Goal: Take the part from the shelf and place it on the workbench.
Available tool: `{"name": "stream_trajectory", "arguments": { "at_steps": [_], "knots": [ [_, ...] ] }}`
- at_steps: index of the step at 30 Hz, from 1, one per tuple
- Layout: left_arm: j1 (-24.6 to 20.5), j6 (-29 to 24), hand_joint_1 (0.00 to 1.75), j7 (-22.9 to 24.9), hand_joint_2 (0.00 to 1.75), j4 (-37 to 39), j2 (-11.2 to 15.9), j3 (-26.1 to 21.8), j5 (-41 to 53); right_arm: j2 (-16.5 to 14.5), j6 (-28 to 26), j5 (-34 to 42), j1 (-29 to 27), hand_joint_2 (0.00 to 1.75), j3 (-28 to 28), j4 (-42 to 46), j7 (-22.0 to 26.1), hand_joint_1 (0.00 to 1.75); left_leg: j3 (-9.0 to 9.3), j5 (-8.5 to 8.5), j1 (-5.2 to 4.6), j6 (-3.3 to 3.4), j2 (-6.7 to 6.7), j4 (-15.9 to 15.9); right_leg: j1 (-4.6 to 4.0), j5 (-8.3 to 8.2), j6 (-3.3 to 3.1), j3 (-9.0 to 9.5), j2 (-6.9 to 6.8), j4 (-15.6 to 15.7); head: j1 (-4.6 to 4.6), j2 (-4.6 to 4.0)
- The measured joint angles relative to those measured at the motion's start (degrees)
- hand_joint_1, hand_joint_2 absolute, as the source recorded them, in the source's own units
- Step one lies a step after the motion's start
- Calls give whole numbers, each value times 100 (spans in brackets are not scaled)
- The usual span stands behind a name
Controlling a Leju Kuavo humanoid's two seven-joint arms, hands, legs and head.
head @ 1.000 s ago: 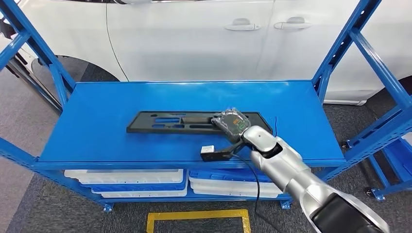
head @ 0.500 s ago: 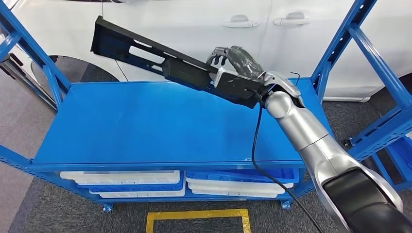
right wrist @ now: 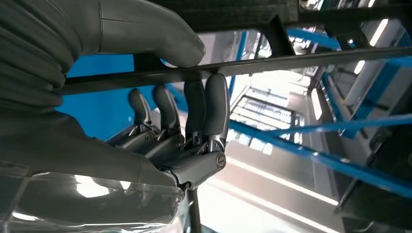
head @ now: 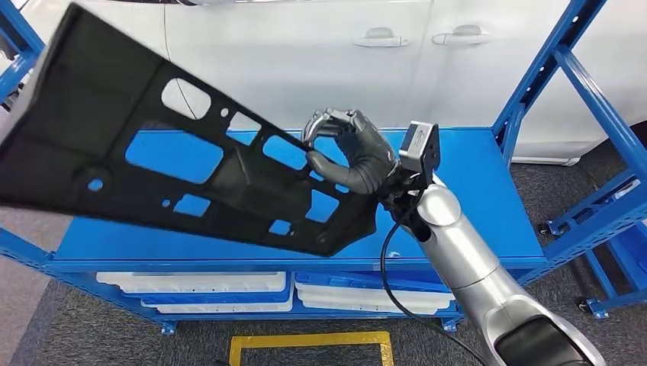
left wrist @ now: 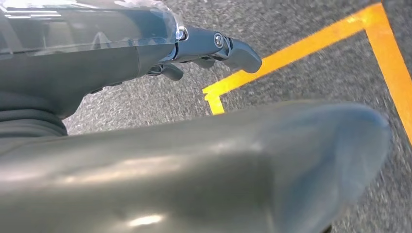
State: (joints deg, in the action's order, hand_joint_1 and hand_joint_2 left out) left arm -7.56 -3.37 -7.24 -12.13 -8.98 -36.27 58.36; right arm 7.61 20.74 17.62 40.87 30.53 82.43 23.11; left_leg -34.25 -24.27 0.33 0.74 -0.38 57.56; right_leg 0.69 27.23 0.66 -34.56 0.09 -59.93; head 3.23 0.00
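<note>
Head view: a blue shelf [head: 488, 183] stands before a white car [head: 305, 53], white bins [head: 194, 278] beneath it. The right hand [head: 351, 149] grips one end of a long black part [head: 175, 164], raised clear above the shelf and tilted toward the camera. Left wrist view: the left hand [left wrist: 97, 53] hangs over grey floor with yellow tape [left wrist: 311, 48], fingers loosely apart, holding nothing. Right wrist view: thumb and fingers [right wrist: 214, 104] clamp the part's thin rim.

car workshop: white car [head: 305, 53], blue shelving [head: 488, 175]
</note>
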Motion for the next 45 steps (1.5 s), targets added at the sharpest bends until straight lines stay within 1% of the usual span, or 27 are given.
{"name": "stream_trajectory", "arguments": {
  "at_steps": [1, 3, 4, 5, 6, 7, 8, 10, 11, 15, 17, 19, 20, 21, 22, 24, 26, 29, 31, 32, 34, 35, 36, 37, 40, 42, 45],
  "knots": [
    [-1, -11, 0, 2, 0, 0, -1, -1, -4, -6, 7, 0, -40, 175, 15, 72, -15, 142, 17, 20, 14, 27, 4, -40, 0, 129, 17, -86, 0, -197, 0, 0],
    [1, -30, 0, 1, 0, 0, -2, -2, -26, -20, -13, -9, -80, 175, 48, 153, -86, 139, 20, 29, 13, 50, 11, -52, 7, 495, 38, -430, 0, -926, 0, 0],
    [7, -39, 0, -1, 0, 0, -2, -3, -44, -31, -24, -13, -90, 175, 60, 168, -142, 140, 18, 27, 12, 53, 11, -49, 10, 623, 50, -609, -1, -1290, 0, 0],
    [16, -47, 0, -3, 0, 0, -2, -4, -60, -40, -28, -3, -96, 175, 69, 172, -206, 146, 18, 24, 12, 53, 10, -44, 15, 656, 60, -721, -2, -1507, 0, 0],
    [24, -51, 0, -5, 0, 0, -3, -7, -77, -52, -23, 23, -91, 175, 73, 173, -268, 153, 17, 20, 14, 49, 6, -34, 22, 569, 68, -722, -3, -1487, 0, 0],
    [30, -55, 0, -6, 0, 0, -6, -9, -87, -64, -3, 68, -72, 175, 77, 171, -327, 160, 18, 12, 17, 39, 2, -18, 33, 390, 71, -612, -5, -1240, 0, 0],
    [32, -56, 0, -7, 0, 0, -10, -11, -97, -83, 28, 139, -40, 175, 79, 164, -380, 167, 16, -5, 20, 20, -3, 11, 46, 174, 73, -419, -7, -830, 0, 0],
    [32, -52, 0, -7, 0, 0, -15, -19, -115, -132, 112, 331, 44, 175, 88, 141, -458, 170, -18, -49, -1, -37, -9, 89, 46, -74, 40, -108, -2, -164, 0, 0],
    [32, -51, 0, -8, 0, 0, -16, -22, -122, -156, 153, 436, 76, 175, 92, 128, -484, 171, -34, -64, -11, -65, -9, 118, 36, -103, 11, -45, 3, -18, 1, 0],
    [64, -56, 0, -29, 0, 0, -18, -39, -155, -204, 285, 767, 132, 175, 108, 110, -551, 170, -75, -138, 1, -174, -3, 208, 29, -116, -136, -49, 10, 25, -1, 0],
    [71, -56, 0, -40, 0, 0, -19, -50, -168, -233, 309, 862, 147, 175, 120, 130, -603, 168, -274, -426, 13, -231, 4, 678, 42, -128, -183, -43, 1, 42, 0, 0],
    [79, -56, 0, -44, 0, 0, -20, -64, -175, -246, 305, 904, 151, 175, 133, 151, -657, 168, -622, -780, 22, -265, 6, 1456, 30, -126, -200, -44, -4, 42, 0, 0],
    [87, -56, 0, -44, 0, 0, -19, -70, -176, -247, 301, 913, 150, 175, 140, 156, -681, 168, -747, -854, 24, -267, 6, 1722, 22, -124, -202, -43, -5, 41, 0, 0],
    [94, -57, 0, -44, 0, 0, -19, -75, -177, -247, 295, 922, 150, 175, 147, 158, -701, 169, -775, -814, 25, -259, 6, 1776, 16, -122, -204, -39, -3, 41, 0, 0],
    [97, -59, 0, -44, 0, 0, -18, -78, -178, -247, 286, 931, 151, 175, 152, 163, -712, 170, -684, -663, 24, -239, 6, 1580, 10, -121, -204, -32, 0, 41, 0, 0],
    [92, -70, 0, -46, 0, 0, -16, -80, -180, -247, 271, 961, 163, 175, 156, 179, -717, 169, -282, -270, 12, -172, 4, 756, -3, -116, -198, -13, 8, 43, -1, 0],
    [82, -85, 0, -53, 0, 0, -15, -81, -185, -247, 267, 1040, 181, 175, 156, 190, -709, 169, -12, -100, -20, -115, 1, 186, -12, -121, -163, -21, 16, 47, -1, 0],
    [83, -101, 0, -57, 0, 0, -13, -85, -196, -246, 293, 1240, 184, 175, 157, 197, -712, 168, 25, -76, -32, -52, 0, 58, -6, -140, -64, -30, 18, 78, 0, 0],
    [80, -107, 0, -61, 0, 0, -14, -86, -198, -245, 317, 1404, 186, 175, 158, 210, -748, 170, 64, -20, -7, 11, 9, -39, -8, -28, -3, -84, 14, -57, -1, 0],
    [76, -109, 0, -63, 0, 0, -16, -86, -198, -245, 332, 1504, 182, 175, 158, 217, -783, 171, 80, 1, 7, 35, 15, -76, -7, 117, 17, -189, 12, -290, -1, 0],
    [80, -115, 0, -66, 0, 0, -17, -86, -213, -245, 374, 1728, 132, 175, 160, 222, -874, 172, 79, 5, -4, 58, 20, -85, 3, 480, 43, -538, 11, -1041, -2, 0],
    [88, -122, 0, -66, 0, 0, -17, -87, -222, -245, 387, 1819, 86, 175, 163, 222, -905, 172, 78, 2, -6, 60, 20, -81, 8, 586, 56, -693, 10, -1361, -2, 0],
    [97, -129, 0, -68, 0, 0, -17, -89, -232, -244, 395, 1883, 36, 175, 171, 224, -923, 173, 78, -2, -5, 58, 19, -73, 14, 583, 67, -761, 9, -1499, -2, 0],
    [103, -134, 0, -71, 0, 0, -19, -90, -240, -244, 395, 1921, -10, 175, 182, 232, -927, 172, 78, -9, -3, 53, 15, -60, 21, 467, 75, -713, 6, -1396, -2, 0],
    [110, -152, 0, -92, 0, 0, -27, -96, -263, -245, 369, 1981, -134, 175, 227, 319, -882, 169, 60, -72, -9, -4, -1, 42, 40, -38, 53, -178, -4, -296, -2, 0],
    [122, -223, 0, -108, 0, 0, -32, -110, -293, -245, 305, 1924, -313, 175, 269, 420, -760, 169, 31, -108, -26, -59, -7, 97, 22, -93, -17, -31, 3, 22, -2, 0],
    [175, -384, 0, -174, 0, 1, -56, -128, -327, -247, 262, 1686, -723, 175, 363, 555, -436, 168, 22, -157, -21, -142, -5, 130, 11, -98, -125, -26, 13, 37, -1, 0]
  ]
}}
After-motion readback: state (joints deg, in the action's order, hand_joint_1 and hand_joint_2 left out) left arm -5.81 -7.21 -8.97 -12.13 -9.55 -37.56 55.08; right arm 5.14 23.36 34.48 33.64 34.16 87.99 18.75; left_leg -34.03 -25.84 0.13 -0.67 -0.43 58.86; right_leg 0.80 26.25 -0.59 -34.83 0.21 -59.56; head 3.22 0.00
